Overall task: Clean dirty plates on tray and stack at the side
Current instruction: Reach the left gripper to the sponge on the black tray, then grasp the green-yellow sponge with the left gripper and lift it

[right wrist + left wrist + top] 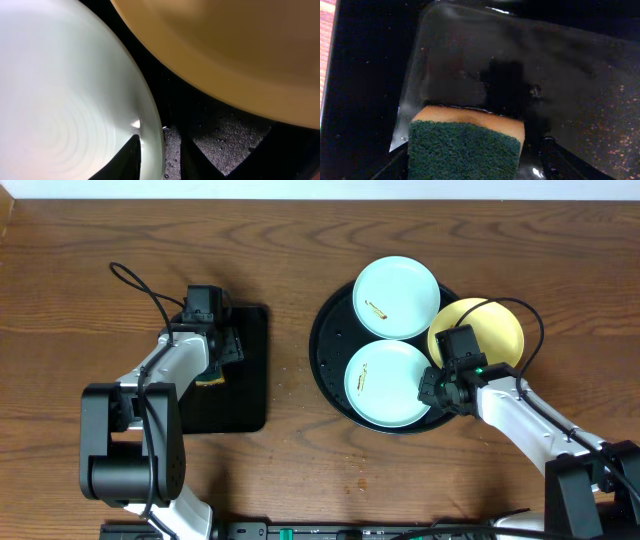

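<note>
The desk (300, 240) is warm brown wood with darker wavy grain. The round tray (328, 345) is glossy black, and the rectangular tray (245, 380) is black too. The upper plate (396, 298) is pale blue-white with a thin brown smear, the lower plate (388, 383) is the same pale tone with a smaller brown fleck, and the third plate (495, 330) is pale yellow. The sponge (465, 150) has a dark green scouring face over an orange-yellow body. The left arm (170, 365) and right arm (525, 415) are white with black joints.

There are three plates (396, 296): two pale blue-white and one yellow plate (492, 328). There is one round black tray (326, 345), one rectangular black tray (247, 375) and one sponge (465, 147).
</note>
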Controlling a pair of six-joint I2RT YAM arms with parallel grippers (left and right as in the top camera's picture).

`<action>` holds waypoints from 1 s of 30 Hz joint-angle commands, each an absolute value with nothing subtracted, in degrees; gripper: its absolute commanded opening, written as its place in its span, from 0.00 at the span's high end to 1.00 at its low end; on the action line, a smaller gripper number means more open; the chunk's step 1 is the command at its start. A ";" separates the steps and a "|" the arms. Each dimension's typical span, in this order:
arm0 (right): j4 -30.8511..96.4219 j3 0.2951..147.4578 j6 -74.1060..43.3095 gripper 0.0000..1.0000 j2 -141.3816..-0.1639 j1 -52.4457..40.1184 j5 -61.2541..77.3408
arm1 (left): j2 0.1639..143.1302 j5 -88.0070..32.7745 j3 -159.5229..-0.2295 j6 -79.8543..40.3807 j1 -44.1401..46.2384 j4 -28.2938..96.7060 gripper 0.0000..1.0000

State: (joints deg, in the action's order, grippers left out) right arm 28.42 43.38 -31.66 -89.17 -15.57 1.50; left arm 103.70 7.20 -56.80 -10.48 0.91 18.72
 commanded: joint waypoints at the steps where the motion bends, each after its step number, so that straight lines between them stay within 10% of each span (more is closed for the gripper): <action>1: 28.27 43.24 -32.10 0.75 -88.40 -16.58 1.10 | 106.04 7.31 -55.57 -9.96 0.93 19.49 0.24; 17: 28.25 43.24 -32.10 0.70 -88.40 -16.58 1.10 | 107.59 10.55 -55.44 -9.91 0.93 23.64 0.38; 22: 28.34 43.24 -32.08 0.68 -88.40 -16.58 1.10 | 107.24 9.54 -55.94 -9.91 0.93 22.65 0.74; 30: 28.49 43.24 -32.08 0.66 -88.40 -16.58 1.10 | 92.73 -2.28 -59.16 -10.00 -0.89 29.36 0.88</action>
State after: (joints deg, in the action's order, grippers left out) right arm 28.49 43.38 -31.66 -89.17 -15.57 1.50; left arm 100.84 4.64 -58.19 -10.28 0.05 28.38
